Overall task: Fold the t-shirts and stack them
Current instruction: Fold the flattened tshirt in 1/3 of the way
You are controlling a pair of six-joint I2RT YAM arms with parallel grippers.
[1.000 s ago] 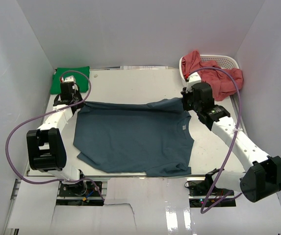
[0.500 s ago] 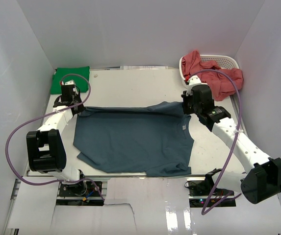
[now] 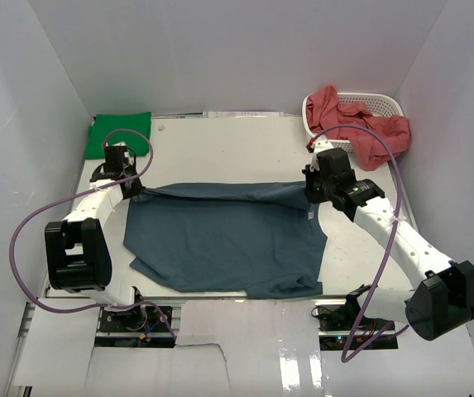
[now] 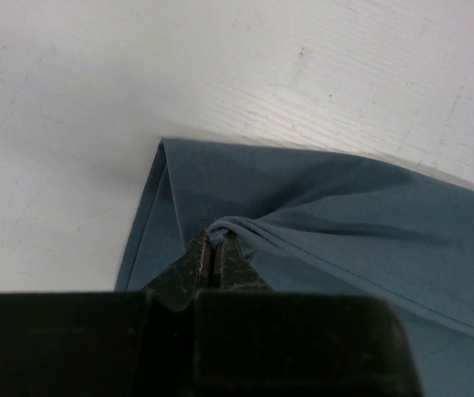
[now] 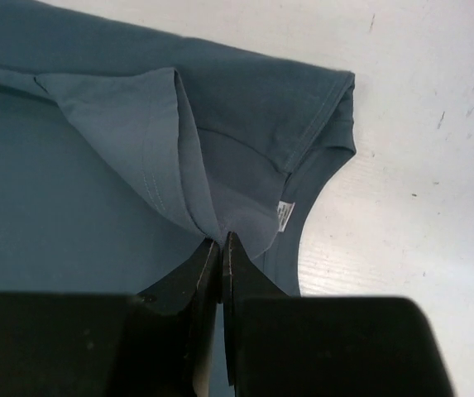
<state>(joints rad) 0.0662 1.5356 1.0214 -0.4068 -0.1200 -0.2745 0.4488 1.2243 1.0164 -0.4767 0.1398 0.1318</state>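
Where the slate blue t-shirt point(image 3: 220, 240) lies spread across the middle of the white surface point(image 3: 237, 145), its far edge is lifted and drawn into a band between the two arms. The left claw point(image 3: 141, 189) is closed on a pinch of cloth at the far left corner. In the left wrist view its tips meet on a small pucker of blue fabric, just inside a hemmed, doubled-over edge. The right claw point(image 3: 309, 193) is closed on the far right corner. The right wrist view shows its tips pressed together on a folded flap of cloth near the neck opening, with a small white label point(image 5: 284, 215) just beside them. The shirt's near hem lies close to the near edge of the surface, between the two arm bases. Its left side runs alongside the left arm, and its right side leaves a bare strip of surface under the right arm.

Beyond the lifted edge the surface is bare up to the back wall. At the far left corner a bright green t-shirt point(image 3: 119, 132) lies as a flat rectangle, near the left claw but apart from the blue cloth. At the far right corner a white perforated basket point(image 3: 383, 102) holds salmon red t-shirts point(image 3: 361, 128), which spill over its near rim just behind the right arm's wrist. Purple cables point(image 3: 23, 240) loop off both arms, the left one bulging out past the surface's left edge toward the side wall. White walls close in on the left, back and right.
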